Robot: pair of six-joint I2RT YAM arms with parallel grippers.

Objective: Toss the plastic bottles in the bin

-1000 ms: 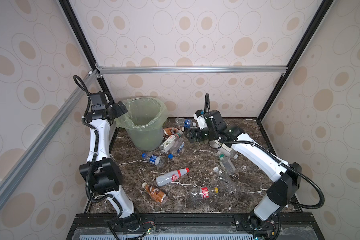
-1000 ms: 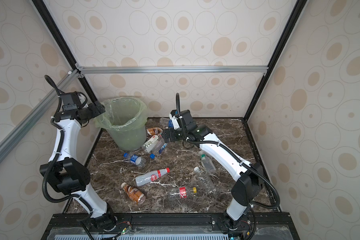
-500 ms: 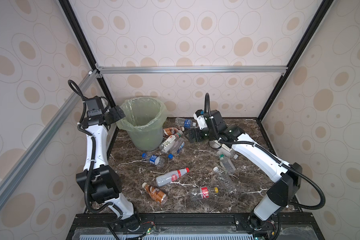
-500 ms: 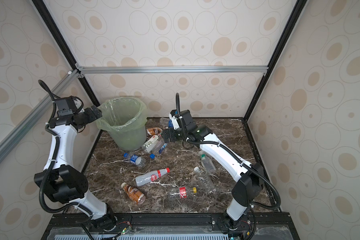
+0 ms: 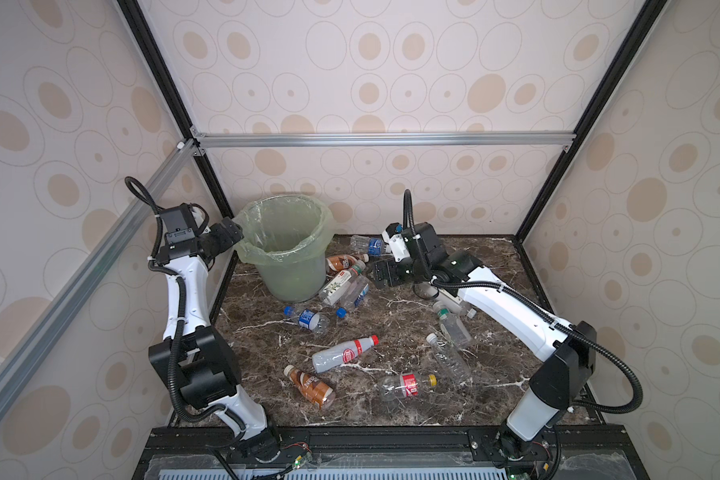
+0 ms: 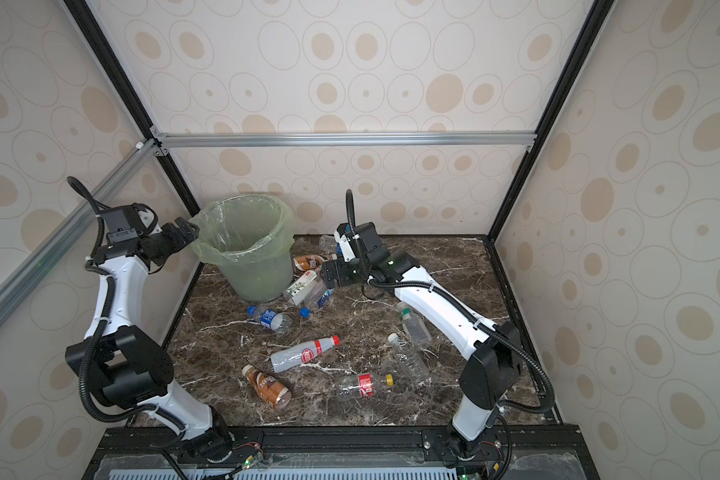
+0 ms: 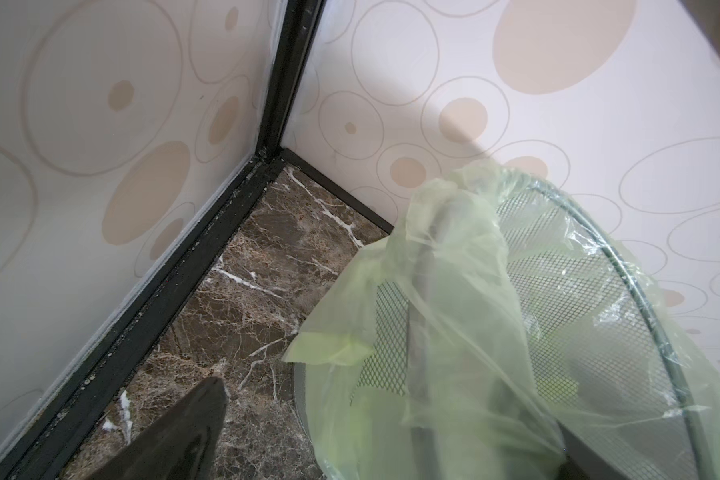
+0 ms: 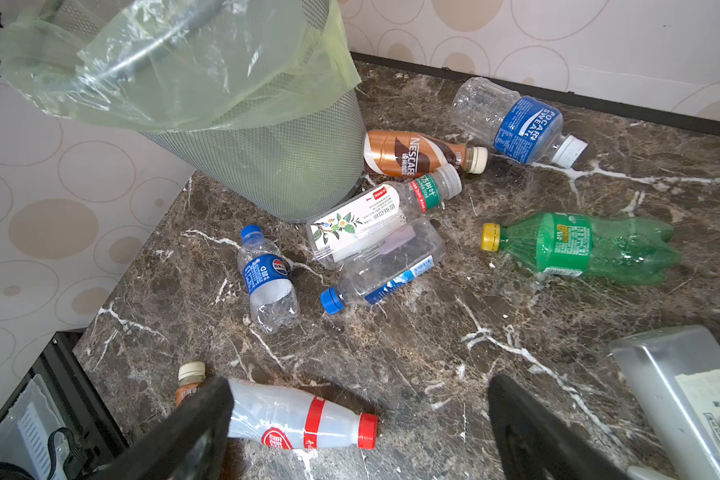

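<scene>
Showing the bench point(image 5: 395, 320) with the bin point(image 5: 292, 272) (mesh-walled, lined with a thin green bag folded over its rim) upright in a corner of the enclosure. Left claw point(image 5: 230, 233) hangs at the bin's rim on the side away from the bottles, spread wide and holding nothing. In the left wrist view one finger point(image 7: 175, 436) shows bare outside the bin, and the other is veiled by the bag film. Right claw point(image 5: 381, 273) hovers high near the bin's opposite side, likewise wide apart and empty. All visible plastic bottles point(image 8: 375, 232) lie on the bench:

- **Against the bin's base:** a brown-labelled bottle point(image 5: 342, 262) and a white-labelled bottle point(image 5: 341, 285), with a blue-capped clear bottle point(image 5: 353, 296) touching the latter.
- **Near the bin:** a small blue-labelled bottle point(image 5: 310, 320).
- **Farther from the bin:** a green bottle point(image 8: 582, 248).
- **Well apart from the bin:** a red-labelled bottle point(image 5: 344, 353), a second brown bottle point(image 5: 310, 387) and a yellow-capped bottle point(image 5: 404, 384).
</scene>
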